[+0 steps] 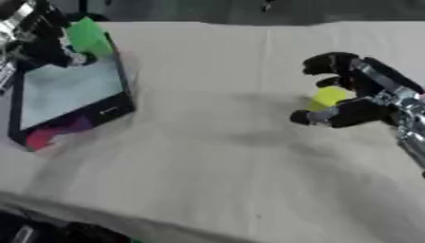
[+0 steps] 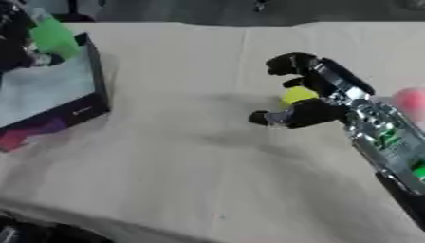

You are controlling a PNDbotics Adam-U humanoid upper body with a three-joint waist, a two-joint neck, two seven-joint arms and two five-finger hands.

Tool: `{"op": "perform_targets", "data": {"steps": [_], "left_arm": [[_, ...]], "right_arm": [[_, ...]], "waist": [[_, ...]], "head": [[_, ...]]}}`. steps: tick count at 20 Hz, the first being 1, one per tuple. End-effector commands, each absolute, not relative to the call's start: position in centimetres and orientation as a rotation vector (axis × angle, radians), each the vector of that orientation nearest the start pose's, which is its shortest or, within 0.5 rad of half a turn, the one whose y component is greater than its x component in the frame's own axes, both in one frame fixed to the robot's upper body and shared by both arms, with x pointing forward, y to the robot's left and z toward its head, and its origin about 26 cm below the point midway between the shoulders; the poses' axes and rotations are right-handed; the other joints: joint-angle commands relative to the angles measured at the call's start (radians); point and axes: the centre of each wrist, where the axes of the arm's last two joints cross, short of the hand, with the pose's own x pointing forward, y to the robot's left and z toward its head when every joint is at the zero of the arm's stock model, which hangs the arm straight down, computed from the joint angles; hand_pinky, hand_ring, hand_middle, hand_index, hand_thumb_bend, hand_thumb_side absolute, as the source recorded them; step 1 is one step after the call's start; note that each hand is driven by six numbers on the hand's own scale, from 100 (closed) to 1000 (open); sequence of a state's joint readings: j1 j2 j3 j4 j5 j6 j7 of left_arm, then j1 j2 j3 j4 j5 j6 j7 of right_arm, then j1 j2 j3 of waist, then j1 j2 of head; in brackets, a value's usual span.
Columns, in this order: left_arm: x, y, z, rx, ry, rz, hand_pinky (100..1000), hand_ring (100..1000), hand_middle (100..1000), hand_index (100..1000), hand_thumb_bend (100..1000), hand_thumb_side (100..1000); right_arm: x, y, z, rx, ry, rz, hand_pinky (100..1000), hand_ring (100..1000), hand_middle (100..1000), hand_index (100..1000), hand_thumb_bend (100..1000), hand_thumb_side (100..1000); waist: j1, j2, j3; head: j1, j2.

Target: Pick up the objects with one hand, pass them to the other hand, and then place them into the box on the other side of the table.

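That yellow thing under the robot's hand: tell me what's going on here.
The robot's right hand is open above a small yellow object on the cloth-covered table. At the table's left side sits a dark box; the left hand is over its far end, next to a green object, though whether it grips that is unclear. A pink thing shows at the right edge. The yellow object has not yet been passed across.

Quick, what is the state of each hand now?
Left hand: by the box, holding a green object.
Right hand: open above a yellow object.
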State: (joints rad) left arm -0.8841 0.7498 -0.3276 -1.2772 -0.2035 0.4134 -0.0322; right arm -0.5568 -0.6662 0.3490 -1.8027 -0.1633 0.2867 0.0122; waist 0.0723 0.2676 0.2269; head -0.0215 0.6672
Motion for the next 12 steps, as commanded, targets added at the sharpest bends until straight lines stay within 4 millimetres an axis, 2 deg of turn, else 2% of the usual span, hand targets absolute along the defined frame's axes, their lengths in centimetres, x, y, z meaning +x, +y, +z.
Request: {"op": "perform_targets", "data": {"steps": [1,5,7,10,12], "left_arm": [[42.6,33.2,28.4,0.984,-1.529,-0.696,627,491,417,302,603,100],[43.0,34.3,27.5,1.007,-1.483,-0.674,634,499,424,319,589,100],[43.2,34.6,27.2,1.018,-1.472,-0.672,638,507,445,359,605,100],[43.5,34.8,26.9,1.034,-1.464,-0.671,672,549,499,470,684,100],[43.6,35.0,26.8,1.051,-1.453,-0.675,719,612,569,582,707,100]], "right_arm": [[33.6,-23.7,23.4,-0.199,-1.883,0.826,816,872,723,788,723,143],[33.3,-23.6,23.8,-0.191,-1.901,0.821,815,871,721,787,722,129],[33.2,-23.5,23.9,-0.187,-1.905,0.821,815,871,721,787,722,129],[33.2,-23.5,23.8,-0.187,-1.897,0.825,814,871,721,786,722,129],[33.2,-23.5,23.8,-0.187,-1.896,0.825,814,871,721,786,723,130]], "waist": [[-0.013,-0.027,-0.002],[-0.016,-0.024,-0.004],[-0.017,-0.022,-0.004],[-0.018,-0.021,-0.004],[-0.019,-0.02,-0.005]], "head": [[-0.007,-0.016],[-0.003,-0.018],[-0.001,-0.018],[-0.001,-0.017],[-0.001,-0.016]]}}
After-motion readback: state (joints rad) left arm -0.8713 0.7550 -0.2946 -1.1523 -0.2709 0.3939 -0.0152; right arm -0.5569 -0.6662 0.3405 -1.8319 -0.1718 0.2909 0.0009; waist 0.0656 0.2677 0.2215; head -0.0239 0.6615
